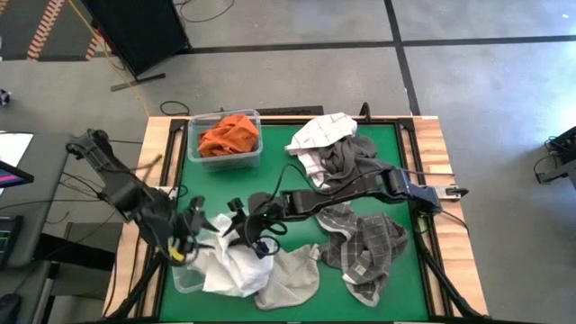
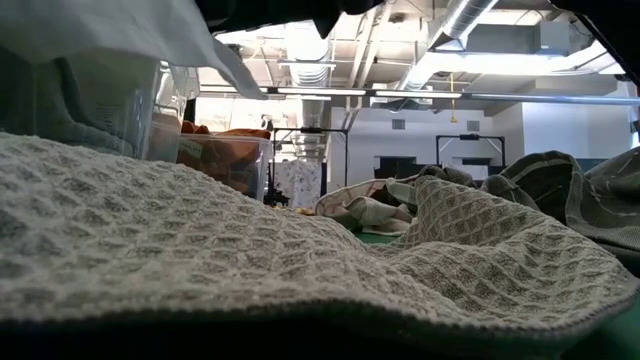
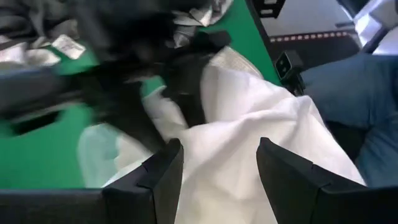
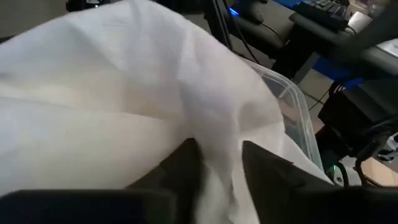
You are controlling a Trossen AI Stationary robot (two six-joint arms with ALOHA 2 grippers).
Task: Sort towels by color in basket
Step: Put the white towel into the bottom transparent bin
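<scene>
The sort is partly done. At the far left of the green table (image 1: pixel 378 144) a clear bin (image 1: pixel 256 157) already holds the rust orange towels (image 1: pixel 229 135), bunched together with no other colour among them. A 2nd clear bin (image 1: pixel 184 281), at the near left corner, is where the white towel (image 1: pixel 225 265) is being placed — it drapes over the bin's rim, partly inside and partly spilling onto the cream waffle towel (image 1: pixel 292 279) lying just beside it on the table.

The right gripper (image 4: pixel 217 162) reaches across from the right side to the white towel; in its wrist view the cloth lies between the 2 fingers, which stand a little apart, and I cannot tell whether they grip it or have just let go. The left gripper (image 3: pixel 217 168) hovers over the same towel at the bin with its fingers well apart, holding nothing.

Left to sort, as far as I can judge: the cream waffle towel, the 2 grey-and-white checked towels (image 1: pixel 364 247) on the near right, and the far pile of a white checked towel (image 1: pixel 322 133) with a dark grey towel (image 1: pixel 346 157). No bin for the greys is visible.
</scene>
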